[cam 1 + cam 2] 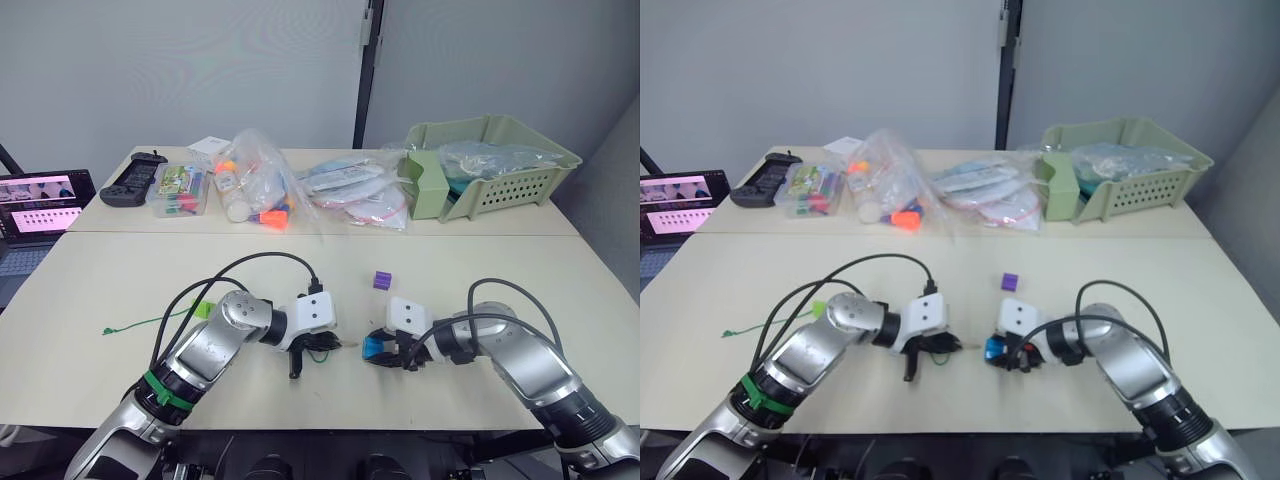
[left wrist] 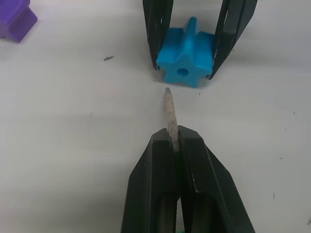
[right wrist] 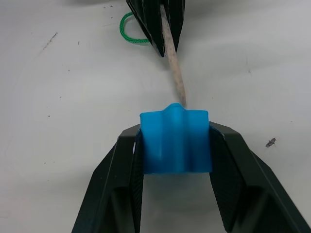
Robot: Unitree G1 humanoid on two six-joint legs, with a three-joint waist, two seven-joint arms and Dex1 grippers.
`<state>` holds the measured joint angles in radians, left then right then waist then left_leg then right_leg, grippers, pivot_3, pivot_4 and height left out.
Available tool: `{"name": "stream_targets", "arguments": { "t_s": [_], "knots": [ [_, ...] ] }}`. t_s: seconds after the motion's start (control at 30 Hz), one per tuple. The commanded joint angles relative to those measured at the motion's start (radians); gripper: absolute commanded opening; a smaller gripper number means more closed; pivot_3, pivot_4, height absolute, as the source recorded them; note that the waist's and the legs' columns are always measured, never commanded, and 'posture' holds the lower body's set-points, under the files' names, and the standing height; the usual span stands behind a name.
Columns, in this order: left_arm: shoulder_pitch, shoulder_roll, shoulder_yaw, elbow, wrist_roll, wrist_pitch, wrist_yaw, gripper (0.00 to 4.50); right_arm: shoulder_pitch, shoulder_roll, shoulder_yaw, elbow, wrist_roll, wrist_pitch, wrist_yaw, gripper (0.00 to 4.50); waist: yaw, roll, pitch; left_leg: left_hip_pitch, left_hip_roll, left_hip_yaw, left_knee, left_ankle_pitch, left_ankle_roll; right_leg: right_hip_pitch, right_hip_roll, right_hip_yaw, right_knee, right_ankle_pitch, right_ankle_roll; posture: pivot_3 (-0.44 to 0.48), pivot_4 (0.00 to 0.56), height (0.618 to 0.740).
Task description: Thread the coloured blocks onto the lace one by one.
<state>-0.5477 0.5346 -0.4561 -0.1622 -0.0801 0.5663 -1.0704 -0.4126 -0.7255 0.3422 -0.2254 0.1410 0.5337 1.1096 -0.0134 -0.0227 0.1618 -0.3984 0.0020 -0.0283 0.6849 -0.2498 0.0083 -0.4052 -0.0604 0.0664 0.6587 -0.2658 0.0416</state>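
My right gripper (image 3: 175, 137) is shut on a blue star-shaped block (image 3: 176, 141), held low over the table with its centre hole (image 2: 182, 72) facing my left gripper (image 2: 174, 135). That left gripper is shut on the lace's pale stiff tip (image 2: 170, 109), which points at the hole and ends just short of it. Behind the left gripper the green lace (image 1: 140, 323) trails left across the table. A purple block (image 1: 381, 280) lies on the table beyond the grippers. Something small and lime green (image 1: 203, 310) sits by the left arm's cable.
Along the back of the table stand clear bags of toy pieces (image 1: 260, 190), a clear box (image 1: 180, 190), a black controller (image 1: 130, 182) and a green basket (image 1: 490, 165). A screen (image 1: 40, 205) is at the far left.
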Motion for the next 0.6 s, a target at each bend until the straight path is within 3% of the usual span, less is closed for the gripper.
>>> {"name": "stream_targets", "arguments": {
  "t_s": [0.03,0.6],
  "knots": [
    [-0.018,-0.012,-0.002,-0.035,-0.004,-0.01,0.002,0.0,-0.005,0.001,0.005,-0.011,0.003,0.007,0.006,1.36,0.0,0.0,0.0,0.0,0.0,0.0,0.0,0.0,0.0,0.0,0.0,0.0,0.0,0.0,0.0,0.0,0.15,0.74],
    [-0.044,-0.034,-0.037,-0.023,0.001,-0.018,-0.012,0.0,0.01,0.019,0.0,-0.02,0.009,0.016,-0.018,1.36,0.0,0.0,0.0,0.0,0.0,0.0,0.0,0.0,0.0,0.0,0.0,0.0,0.0,0.0,0.0,0.0,0.15,0.74]
  ]
}}
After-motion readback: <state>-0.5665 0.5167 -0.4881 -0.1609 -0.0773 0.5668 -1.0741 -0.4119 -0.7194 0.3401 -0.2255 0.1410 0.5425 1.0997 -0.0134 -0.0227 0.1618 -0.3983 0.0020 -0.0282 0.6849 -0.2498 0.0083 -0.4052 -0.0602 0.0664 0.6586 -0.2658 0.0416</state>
